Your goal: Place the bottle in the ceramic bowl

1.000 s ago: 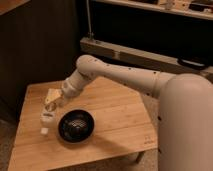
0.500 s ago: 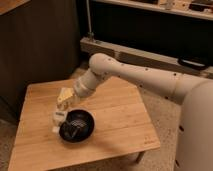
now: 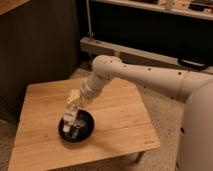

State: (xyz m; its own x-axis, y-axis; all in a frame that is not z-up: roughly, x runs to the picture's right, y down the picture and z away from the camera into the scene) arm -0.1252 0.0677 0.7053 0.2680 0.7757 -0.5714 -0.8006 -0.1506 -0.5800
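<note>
The ceramic bowl (image 3: 86,128), black and glossy, sits on the wooden table (image 3: 120,120) near its front middle. My gripper (image 3: 70,113) hangs from the white arm (image 3: 130,75), pointing down over the left part of the bowl. It is shut on the small white bottle (image 3: 68,120), which stands roughly upright with its lower end at or just inside the bowl's left rim. I cannot tell whether the bottle touches the bowl. Pale streaks show inside the bowl beside the bottle.
The low wooden table stands on a speckled floor (image 3: 160,110). A dark cabinet wall (image 3: 35,45) rises behind it at the left. A metal rail and a shelf unit (image 3: 130,52) run behind the arm. My white body (image 3: 197,130) fills the right side.
My gripper has carried the bottle to the right, from left of the bowl over the table to above the bowl's left part. The bowl has not moved.
</note>
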